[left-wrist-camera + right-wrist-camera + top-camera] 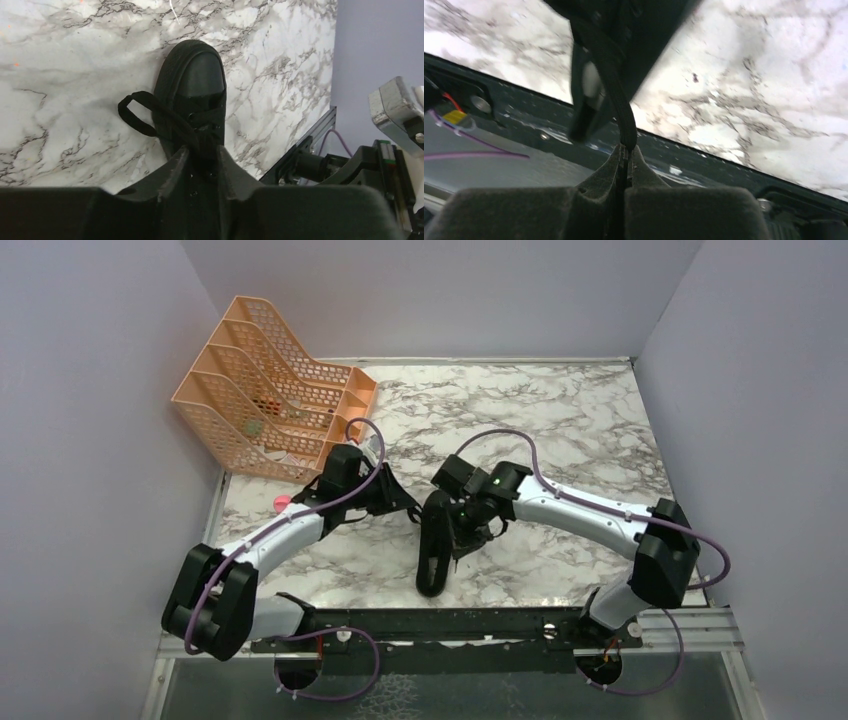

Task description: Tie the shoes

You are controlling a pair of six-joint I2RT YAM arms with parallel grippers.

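The black shoe (433,545) lies on the marble table, toe toward the back. In the left wrist view its toe (200,75) points away, and a lace loop (132,112) sticks out to its left. My left gripper (408,510) sits over the shoe's lacing. Its jaws (202,157) stand a narrow gap apart, with dark lace strands running in between them. My right gripper (470,532) is at the shoe's right side. It is shut on a black lace (616,80), pinched at the fingertips (626,148) and stretched taut up to the shoe (644,25).
An orange file rack (275,405) stands at the back left. A small pink object (281,502) lies by the left arm. A dark metal rail (480,625) runs along the near edge. Grey walls enclose the table on three sides.
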